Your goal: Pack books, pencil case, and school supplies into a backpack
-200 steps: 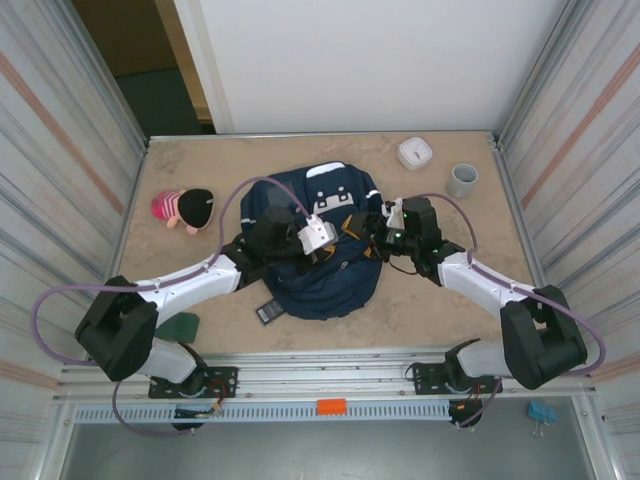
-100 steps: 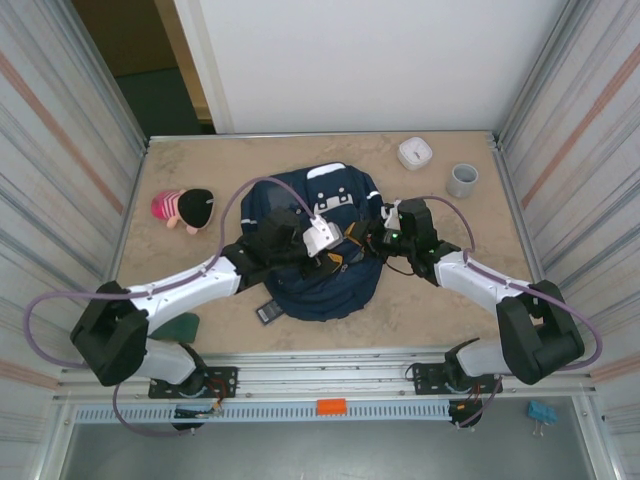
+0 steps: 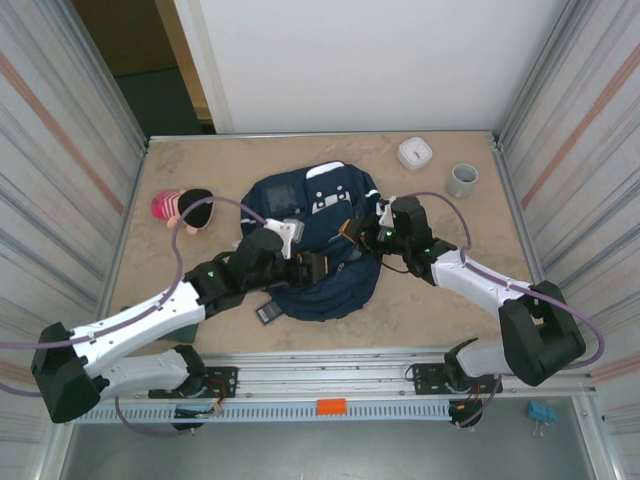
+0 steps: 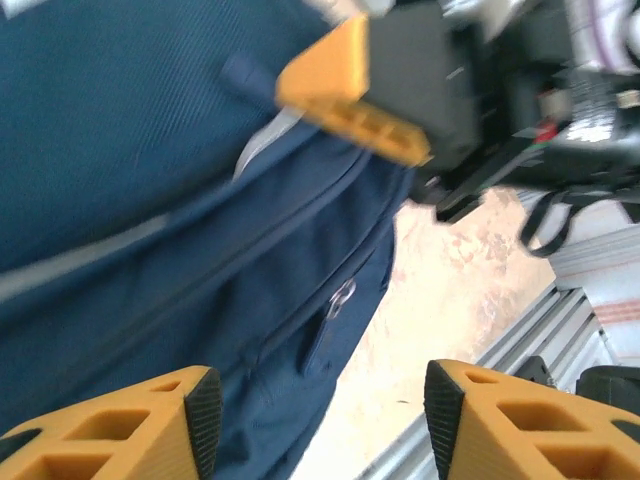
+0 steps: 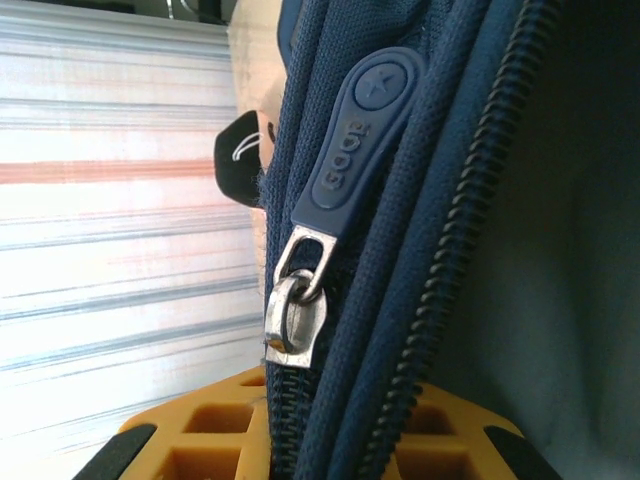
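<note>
Navy backpack [image 3: 330, 200] lies mid-surface; the right hand [image 3: 357, 232] pinches its right edge beside the zipper [image 5: 296, 315], likely to steady the opening, while the left hand [image 4: 315, 405] hovers open over its near side.

Zipper pull [image 5: 362, 130] on backpack [image 5: 560, 250]: embossed letters, approx. "goob"; circled cross at its 1 o'clock end. White patch [image 3: 325, 196]: print illegible.
</note>
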Motion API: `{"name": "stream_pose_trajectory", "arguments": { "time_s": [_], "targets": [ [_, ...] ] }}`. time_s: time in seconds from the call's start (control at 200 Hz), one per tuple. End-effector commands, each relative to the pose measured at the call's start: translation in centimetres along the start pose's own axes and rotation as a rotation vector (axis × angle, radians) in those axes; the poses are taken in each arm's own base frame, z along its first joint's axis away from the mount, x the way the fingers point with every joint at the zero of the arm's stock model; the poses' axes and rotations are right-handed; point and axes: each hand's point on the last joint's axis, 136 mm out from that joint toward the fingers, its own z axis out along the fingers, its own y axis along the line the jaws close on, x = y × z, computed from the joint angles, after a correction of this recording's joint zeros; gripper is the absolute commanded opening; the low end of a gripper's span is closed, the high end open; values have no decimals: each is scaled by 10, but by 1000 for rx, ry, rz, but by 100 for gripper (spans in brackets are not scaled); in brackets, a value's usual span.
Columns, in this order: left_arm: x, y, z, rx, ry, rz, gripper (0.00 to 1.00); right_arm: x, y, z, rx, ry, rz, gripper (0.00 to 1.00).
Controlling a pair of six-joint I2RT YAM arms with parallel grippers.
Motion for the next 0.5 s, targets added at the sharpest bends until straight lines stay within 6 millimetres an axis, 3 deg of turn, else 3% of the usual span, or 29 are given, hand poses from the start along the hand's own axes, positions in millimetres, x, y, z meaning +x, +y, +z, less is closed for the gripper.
{"name": "stream_pose_trajectory", "arguments": {
  "time_s": [0.0, 0.18, 0.496],
  "targets": [
    [20, 4, 9, -18, 3, -242, 57, -5, 45, -4, -111, -25, -92, 0],
    [21, 7, 19, -96, -22, -254, 60, -3, 52, -2, -133, -9, -114, 0],
    [12, -17, 38, -48, -41, -187, 56, 0, 55, 2, -145, 13, -120, 0]
  ]
}}
